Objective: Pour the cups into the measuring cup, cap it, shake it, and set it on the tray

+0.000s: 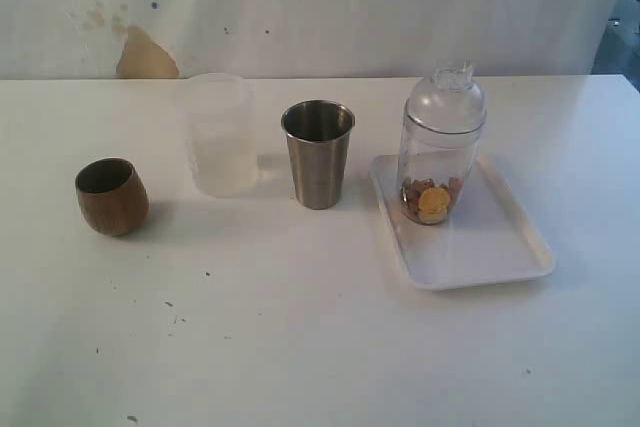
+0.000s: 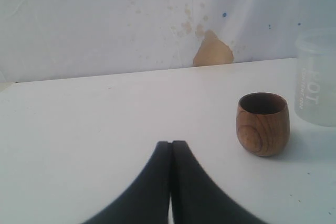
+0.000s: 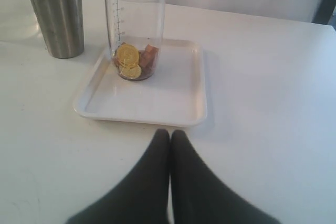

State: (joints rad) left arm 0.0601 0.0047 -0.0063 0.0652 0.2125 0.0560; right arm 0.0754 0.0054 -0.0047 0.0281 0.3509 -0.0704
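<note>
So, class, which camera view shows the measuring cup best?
The right wrist view: the measuring cup is close, its graduation marks and contents clear, though its top is cropped. The exterior view shows it whole, lidded, but smaller. The left wrist view misses it.

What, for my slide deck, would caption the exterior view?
Capped measuring cup with gold and brown pieces on the tray; tumbler, frosted cup, wooden cup alongside.

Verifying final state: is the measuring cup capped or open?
Capped. The clear dome lid sits on the measuring cup, which stands upright on the tray.
</note>
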